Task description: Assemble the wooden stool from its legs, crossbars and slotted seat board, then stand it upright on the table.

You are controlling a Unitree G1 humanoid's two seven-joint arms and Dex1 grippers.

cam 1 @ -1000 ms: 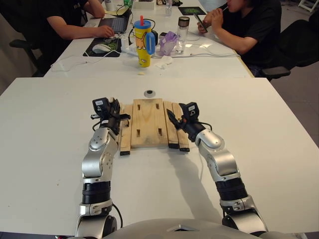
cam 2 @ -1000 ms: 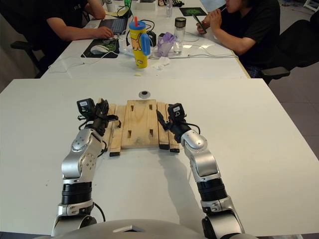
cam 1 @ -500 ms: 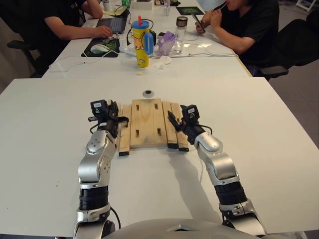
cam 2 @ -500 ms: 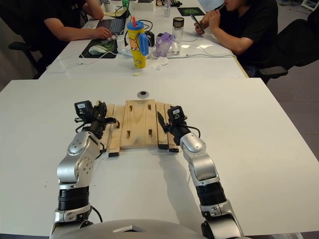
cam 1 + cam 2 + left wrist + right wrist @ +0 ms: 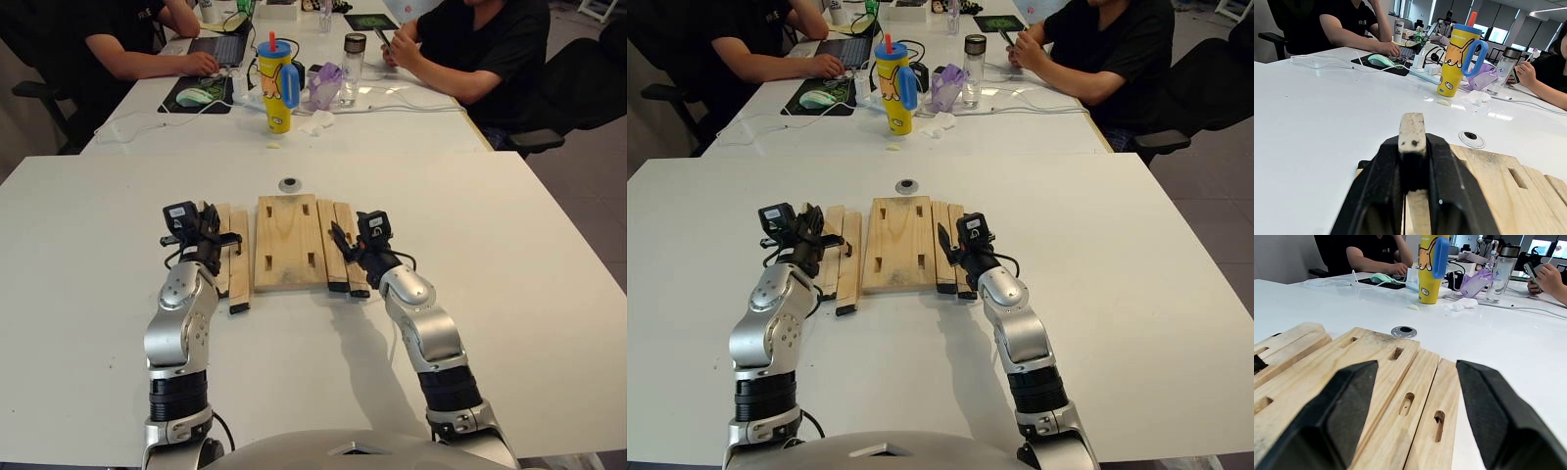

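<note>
seat board (image 5: 287,242) lies flat on the table (image 5: 509,255) in the left eye view, between the left gripper (image 5: 206,238) and the right gripper (image 5: 344,245), which hangs over two slotted legs (image 5: 327,223) right beside the board. left wrist view: fingers (image 5: 1376,191) clamped tight on the end of a wooden bar (image 5: 1411,128). right wrist view: fingers (image 5: 1344,396) spread wide, the slotted legs under the gap and the board alongside.

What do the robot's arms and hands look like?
Both arms are silver with rounded shells and black ribbed rings lower down. The left hand and right hand are black, with two chunky wedge-shaped fingers each. Thin black cables loop at the wrists, and each wrist box has a small white sticker.
</note>
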